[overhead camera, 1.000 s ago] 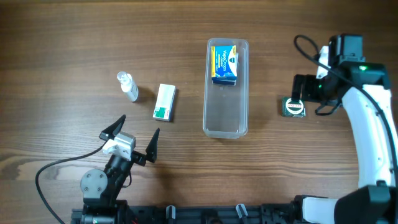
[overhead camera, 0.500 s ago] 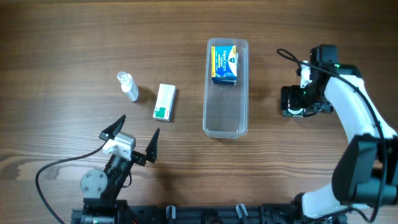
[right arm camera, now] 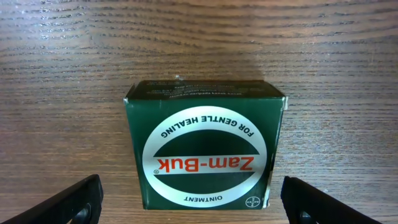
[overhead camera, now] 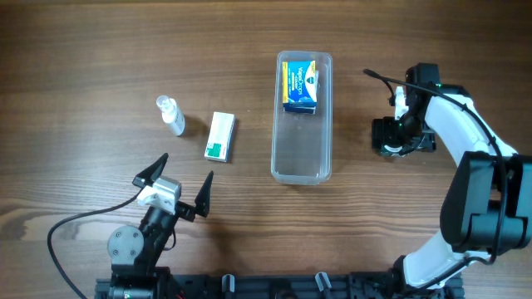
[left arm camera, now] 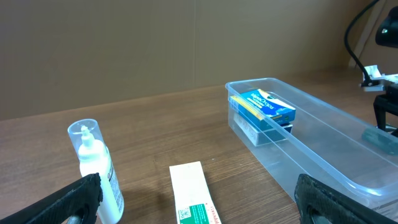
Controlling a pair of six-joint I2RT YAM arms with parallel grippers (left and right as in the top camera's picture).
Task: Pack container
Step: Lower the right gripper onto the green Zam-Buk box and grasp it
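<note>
Container (overhead camera: 301,151) (left arm camera: 339,158) lies lengthwise on the table (overhead camera: 83,66), ahead and to the right of the left jaws and well apart from them. It is beside the right gripper (overhead camera: 392,143) but not touching it. A blue box (overhead camera: 300,87) (left arm camera: 264,109) sits in its far end; the near end is bare.

Right gripper (right arm camera: 198,202): jaws spread wide and pointing down over a green Zam-Buk box (right arm camera: 205,152). The box is centred between the tips, with a gap on both sides and no contact visible.

Left gripper (overhead camera: 176,184): jaws spread and holding nothing, raised well above the table near its edge. A white box (overhead camera: 220,136) (left arm camera: 194,199) is just ahead, between the tip lines. A bottle (overhead camera: 171,115) (left arm camera: 94,165) stands upright ahead of the left tip.
</note>
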